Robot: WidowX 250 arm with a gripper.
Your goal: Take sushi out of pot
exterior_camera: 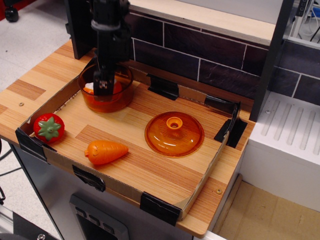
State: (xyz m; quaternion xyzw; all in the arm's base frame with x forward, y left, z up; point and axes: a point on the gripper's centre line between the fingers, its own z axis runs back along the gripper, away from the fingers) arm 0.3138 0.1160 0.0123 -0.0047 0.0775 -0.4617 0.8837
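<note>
The translucent orange pot (120,100) stands at the back left of the cardboard tray. My gripper (102,90) reaches down into it from above, black and upright. It is shut on the sushi (89,88), whose white rice top and orange body show on both sides of the fingers, low in the pot. The middle of the sushi is hidden behind the gripper.
The orange domed lid (174,134) lies in the middle right of the tray. A toy carrot (105,151) and a red tomato (49,127) lie at the front left. The low cardboard tray wall (200,187) rings the area. A dark brick wall (200,55) stands behind.
</note>
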